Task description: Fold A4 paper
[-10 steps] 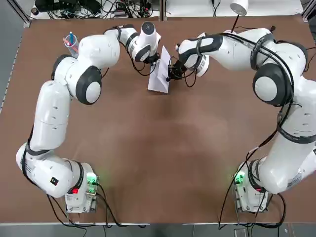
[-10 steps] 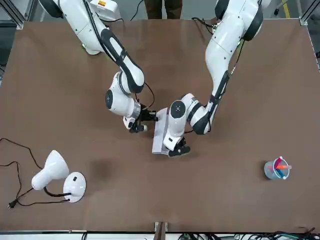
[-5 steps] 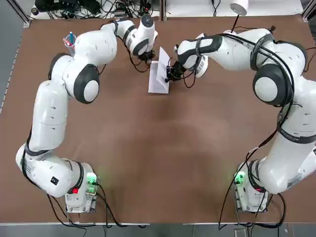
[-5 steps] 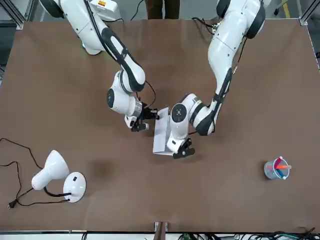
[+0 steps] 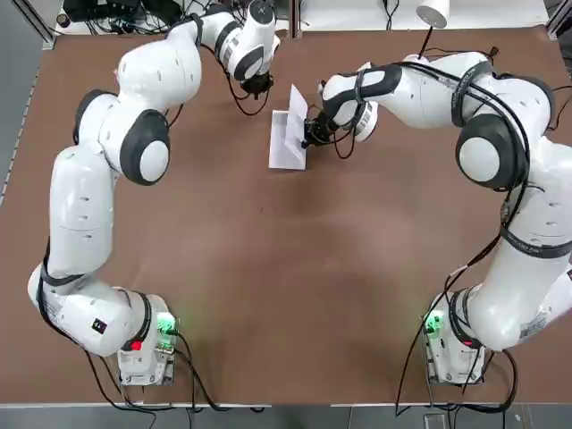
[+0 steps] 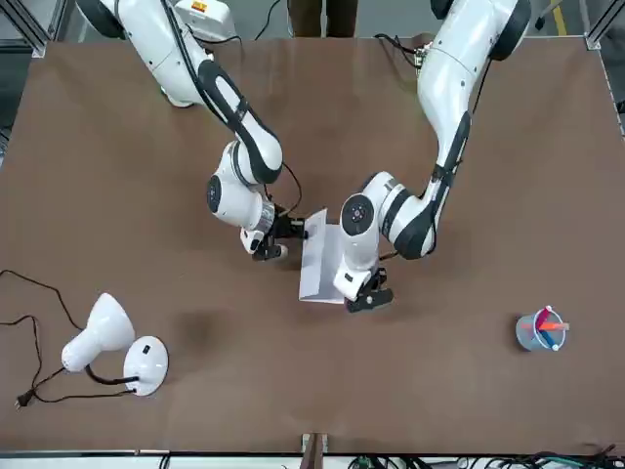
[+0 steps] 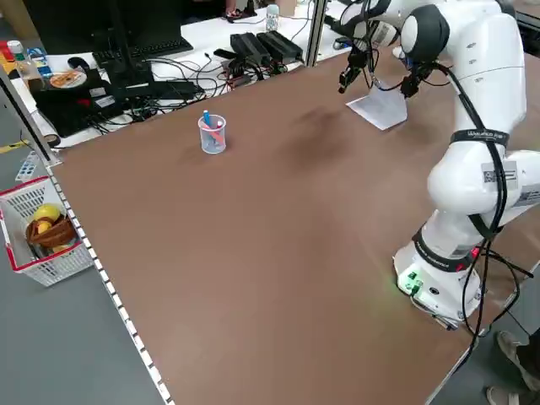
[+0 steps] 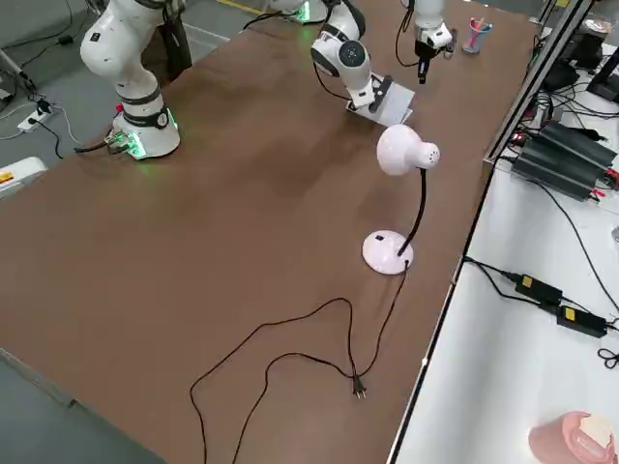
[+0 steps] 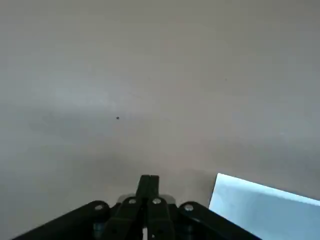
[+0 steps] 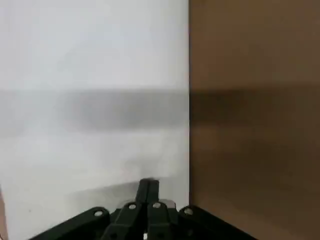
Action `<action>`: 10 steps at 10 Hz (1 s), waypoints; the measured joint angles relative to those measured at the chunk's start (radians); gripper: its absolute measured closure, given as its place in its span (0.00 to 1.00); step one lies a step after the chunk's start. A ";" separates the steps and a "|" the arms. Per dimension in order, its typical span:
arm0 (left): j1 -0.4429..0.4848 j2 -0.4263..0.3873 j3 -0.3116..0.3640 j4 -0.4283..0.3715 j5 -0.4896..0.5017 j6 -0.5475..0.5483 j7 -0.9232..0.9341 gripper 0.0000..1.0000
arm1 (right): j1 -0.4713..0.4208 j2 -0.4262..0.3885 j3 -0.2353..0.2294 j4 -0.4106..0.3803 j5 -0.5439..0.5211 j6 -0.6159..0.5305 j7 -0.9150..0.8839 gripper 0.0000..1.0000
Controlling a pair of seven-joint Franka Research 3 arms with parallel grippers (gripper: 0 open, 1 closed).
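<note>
The A4 paper (image 5: 286, 147) lies at the far middle of the table as a narrow white sheet, one long side lifted as a flap. My right gripper (image 5: 309, 136) is shut, and its tips rest on the sheet's right edge. In the right wrist view the paper (image 10: 90, 100) fills the space under the shut right gripper (image 10: 149, 182). My left gripper (image 5: 257, 89) is also shut and holds nothing. It hovers off the paper, to its far left. The left wrist view shows only a corner of the paper (image 9: 260, 205) beside bare table.
A cup of pens (image 5: 130, 79) stands at the far left. A white desk lamp (image 6: 112, 342) with a trailing cord sits at the far right corner. Cables and power units lie beyond the far edge. The brown table (image 5: 295, 286) stretches toward the bases.
My left gripper has drawn off the paper's left side toward the table's far edge. The right gripper has stayed on the sheet. The paper has hardly shifted.
</note>
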 joint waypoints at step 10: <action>0.043 -0.046 -0.004 0.000 -0.062 -0.054 0.043 0.98 | 0.040 0.036 0.008 -0.022 0.000 0.043 -0.002 0.97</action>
